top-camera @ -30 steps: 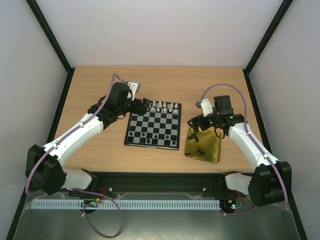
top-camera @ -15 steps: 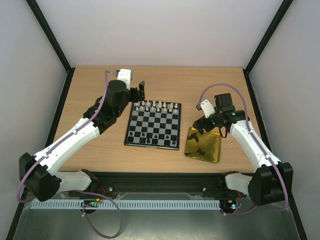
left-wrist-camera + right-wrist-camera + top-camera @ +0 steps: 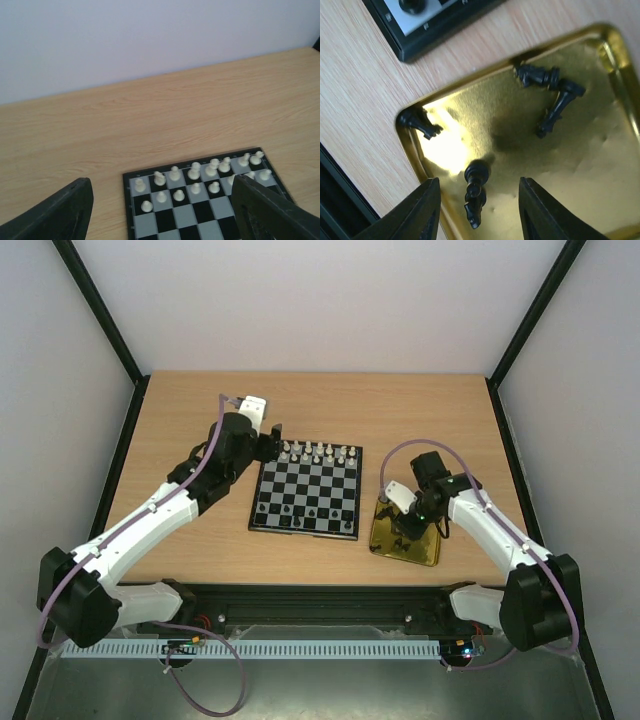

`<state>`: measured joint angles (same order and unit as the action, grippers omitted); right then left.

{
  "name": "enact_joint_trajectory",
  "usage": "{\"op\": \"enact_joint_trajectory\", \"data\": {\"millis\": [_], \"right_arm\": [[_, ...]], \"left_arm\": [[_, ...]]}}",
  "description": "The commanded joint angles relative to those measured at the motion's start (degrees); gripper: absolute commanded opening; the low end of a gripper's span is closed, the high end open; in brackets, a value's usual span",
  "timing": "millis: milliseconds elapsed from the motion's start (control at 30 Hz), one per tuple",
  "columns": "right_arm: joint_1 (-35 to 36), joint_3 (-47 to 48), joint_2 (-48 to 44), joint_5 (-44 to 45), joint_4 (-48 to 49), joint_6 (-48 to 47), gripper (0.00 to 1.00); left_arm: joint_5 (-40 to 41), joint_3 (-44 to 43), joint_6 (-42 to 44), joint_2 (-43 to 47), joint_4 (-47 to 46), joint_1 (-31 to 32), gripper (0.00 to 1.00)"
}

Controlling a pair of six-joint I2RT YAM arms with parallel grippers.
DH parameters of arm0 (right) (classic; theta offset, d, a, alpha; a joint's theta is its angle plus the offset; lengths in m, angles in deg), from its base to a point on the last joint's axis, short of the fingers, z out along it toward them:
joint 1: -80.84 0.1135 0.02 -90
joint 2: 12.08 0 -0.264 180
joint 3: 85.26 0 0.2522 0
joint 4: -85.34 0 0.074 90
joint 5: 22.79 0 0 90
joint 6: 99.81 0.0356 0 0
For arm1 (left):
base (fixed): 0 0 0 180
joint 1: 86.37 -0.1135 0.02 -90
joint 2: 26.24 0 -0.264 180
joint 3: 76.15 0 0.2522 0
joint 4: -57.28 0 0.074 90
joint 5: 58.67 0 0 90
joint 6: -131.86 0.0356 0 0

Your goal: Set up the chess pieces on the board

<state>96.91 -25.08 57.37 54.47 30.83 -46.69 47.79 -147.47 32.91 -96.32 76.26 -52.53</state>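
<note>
Jaws of right gripper (image 3: 479,212) spread wide, wrist pitched down over shiny, dented gold tray (image 3: 592,170) by desk's (image 3: 420,410) front edge, right side. Slim glossy black piece (image 3: 476,192) lies flat between them, three others scattered. Checkered board (image 3: 306,490) mid-desk, white pieces (image 3: 195,172) upright along far rows. Outstretched left gripper (image 3: 167,215) released, empty, above board's far-left corner.

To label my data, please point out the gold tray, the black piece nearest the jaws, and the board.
gold tray (image 3: 580,165), right wrist view, bare floor.
black piece (image 3: 475,194), right wrist view, its middle.
board (image 3: 187,216), left wrist view, an empty square.
</note>
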Motion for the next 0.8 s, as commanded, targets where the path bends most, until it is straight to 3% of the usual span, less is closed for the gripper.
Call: {"op": "enact_joint_trajectory", "data": {"millis": [0,500,767], "right_arm": [[1.3,-2.3,0.7,5.5,-2.2,0.5,0.42],[2.8,-5.2,4.6,5.9,-0.9,2.8,0.29],[2.8,-5.0,6.8,5.4,0.4,4.3,0.16]], "left_arm": [[-6.0,-3.9,4.2,-2.1,3.8,0.1,0.74],[-5.6,-4.0,4.4,-3.1,4.6,0.2,0.82],[-6.1,-4.1,4.5,-3.7,5.0,0.4,0.83]]}}
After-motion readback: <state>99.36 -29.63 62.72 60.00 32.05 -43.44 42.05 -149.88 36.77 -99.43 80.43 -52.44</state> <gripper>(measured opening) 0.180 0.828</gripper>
